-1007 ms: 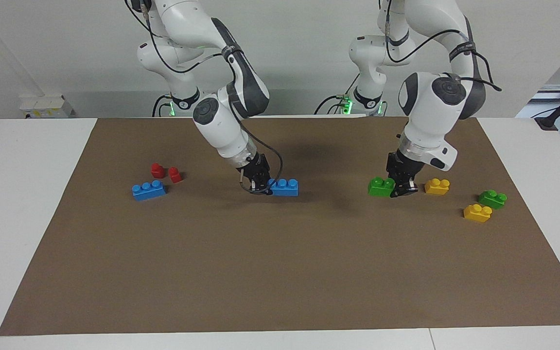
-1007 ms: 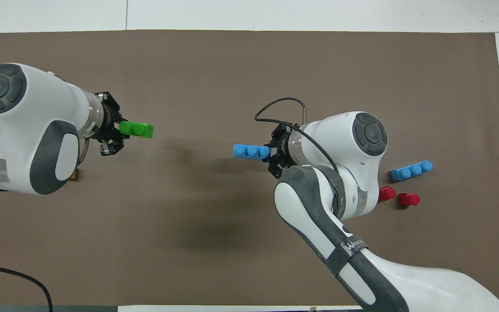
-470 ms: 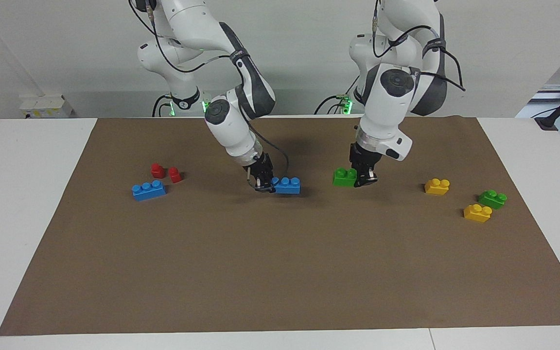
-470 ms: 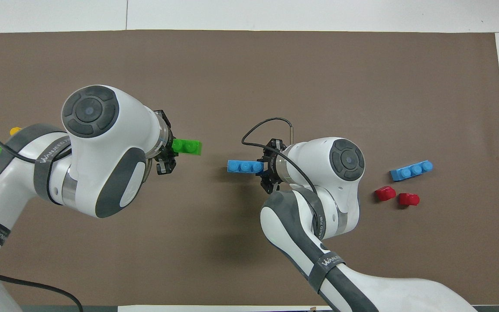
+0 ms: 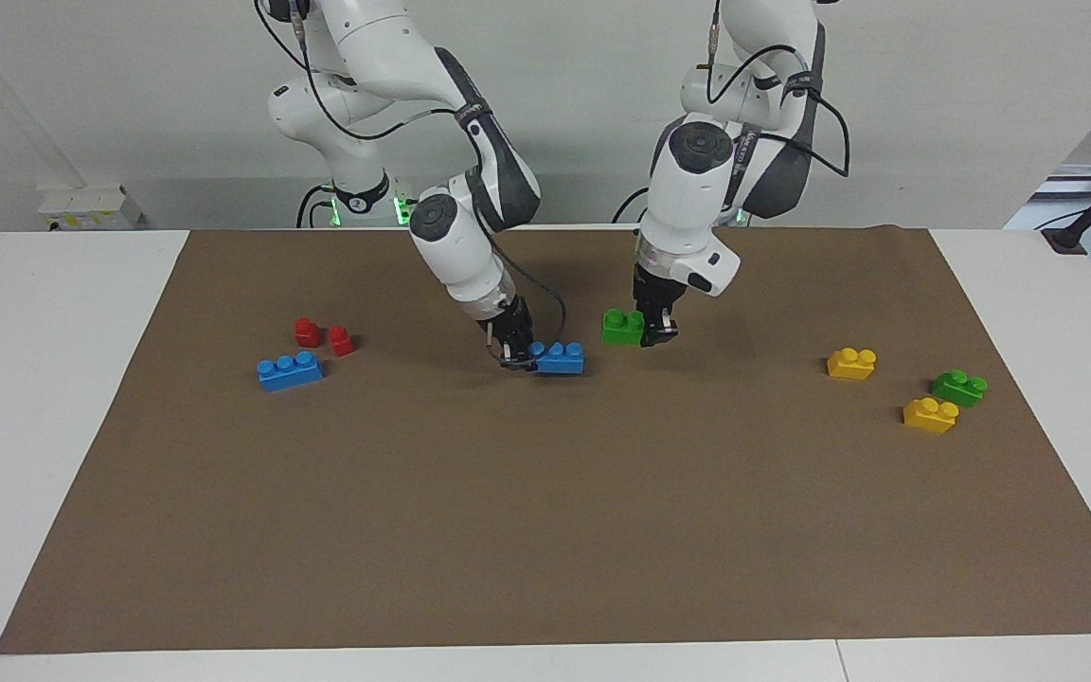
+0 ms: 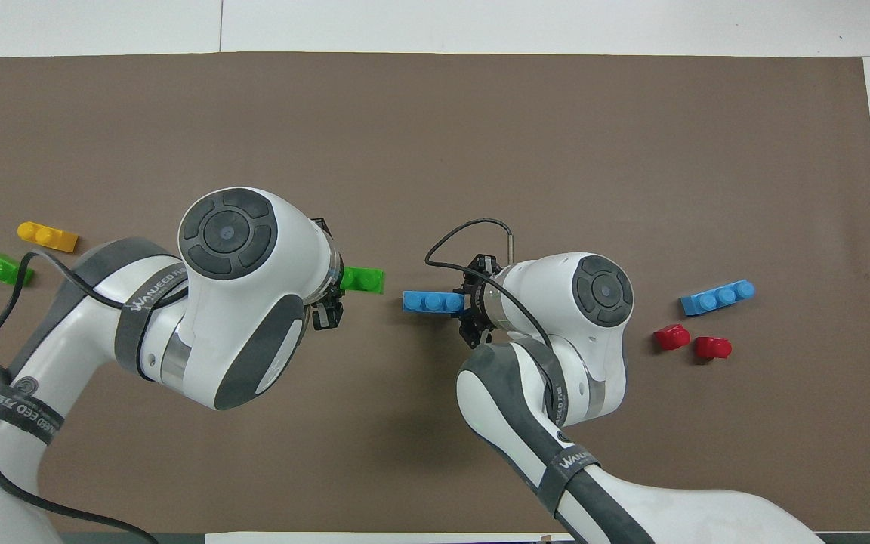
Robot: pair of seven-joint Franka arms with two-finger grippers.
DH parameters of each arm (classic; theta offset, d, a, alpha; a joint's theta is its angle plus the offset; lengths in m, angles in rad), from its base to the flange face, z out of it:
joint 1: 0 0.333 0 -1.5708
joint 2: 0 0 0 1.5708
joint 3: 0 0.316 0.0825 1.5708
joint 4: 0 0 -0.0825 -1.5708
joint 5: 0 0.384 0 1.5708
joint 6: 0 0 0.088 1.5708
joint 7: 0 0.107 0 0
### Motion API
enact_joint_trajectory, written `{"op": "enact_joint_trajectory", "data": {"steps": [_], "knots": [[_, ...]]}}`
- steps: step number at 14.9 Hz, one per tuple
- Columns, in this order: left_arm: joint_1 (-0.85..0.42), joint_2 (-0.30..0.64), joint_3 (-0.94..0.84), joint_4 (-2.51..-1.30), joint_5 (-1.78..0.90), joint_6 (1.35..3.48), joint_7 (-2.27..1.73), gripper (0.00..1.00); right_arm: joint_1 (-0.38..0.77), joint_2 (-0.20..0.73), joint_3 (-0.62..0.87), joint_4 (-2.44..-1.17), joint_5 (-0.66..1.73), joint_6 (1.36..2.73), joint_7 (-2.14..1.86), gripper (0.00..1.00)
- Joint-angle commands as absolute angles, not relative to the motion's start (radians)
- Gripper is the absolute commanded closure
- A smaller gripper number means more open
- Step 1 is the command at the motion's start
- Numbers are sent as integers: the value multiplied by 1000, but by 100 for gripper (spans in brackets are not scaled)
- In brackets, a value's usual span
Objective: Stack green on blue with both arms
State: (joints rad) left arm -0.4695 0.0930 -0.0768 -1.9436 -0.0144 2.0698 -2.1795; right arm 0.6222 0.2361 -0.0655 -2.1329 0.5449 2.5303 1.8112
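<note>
My right gripper [image 5: 517,352] is shut on one end of the light blue three-stud brick [image 5: 560,358] and holds it level, low at the middle of the brown mat [image 5: 545,530]. My left gripper [image 5: 652,332] is shut on one end of the bright green two-stud brick [image 5: 622,327], well above the mat. The green brick hangs beside the blue one but higher, with a gap between them, studs up. In the overhead view the green brick [image 6: 363,279] and the blue brick [image 6: 433,301] point end to end, between my left gripper [image 6: 337,281] and my right gripper [image 6: 470,302].
A second blue brick [image 5: 290,370] and two red pieces [image 5: 309,332] [image 5: 341,340] lie toward the right arm's end. Two yellow bricks [image 5: 851,363] [image 5: 930,414] and a darker green brick [image 5: 959,387] lie toward the left arm's end.
My left arm has carried the green brick from the left arm's end toward the middle, close to the blue brick. My right gripper with the blue brick has shifted only slightly.
</note>
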Motion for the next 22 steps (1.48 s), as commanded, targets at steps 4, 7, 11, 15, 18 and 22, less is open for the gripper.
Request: {"op": "enact_joint_trajectory", "data": {"steps": [4, 7, 11, 15, 18, 22], "knots": [[-548, 115, -63, -1991, 5, 2160, -2273, 100, 629, 202, -66, -2186, 552, 2577, 1799, 89], [-575, 135, -63, -1990, 5, 2186, -2295, 100, 629, 207, -66, -2194, 552, 2606, 1799, 89], [-610, 179, -63, -1987, 5, 2213, -2296, 100, 646, 224, -66, -2198, 554, 2620, 1802, 89], [-621, 210, -61, -1980, 6, 2223, -2301, 100, 655, 226, -66, -2215, 555, 2665, 1805, 89], [-621, 212, -61, -1982, 6, 2226, -2301, 100, 655, 227, -66, -2215, 555, 2665, 1804, 89], [-629, 227, -61, -1980, 6, 2252, -2303, 100, 657, 230, -66, -2217, 557, 2668, 1804, 89]]}}
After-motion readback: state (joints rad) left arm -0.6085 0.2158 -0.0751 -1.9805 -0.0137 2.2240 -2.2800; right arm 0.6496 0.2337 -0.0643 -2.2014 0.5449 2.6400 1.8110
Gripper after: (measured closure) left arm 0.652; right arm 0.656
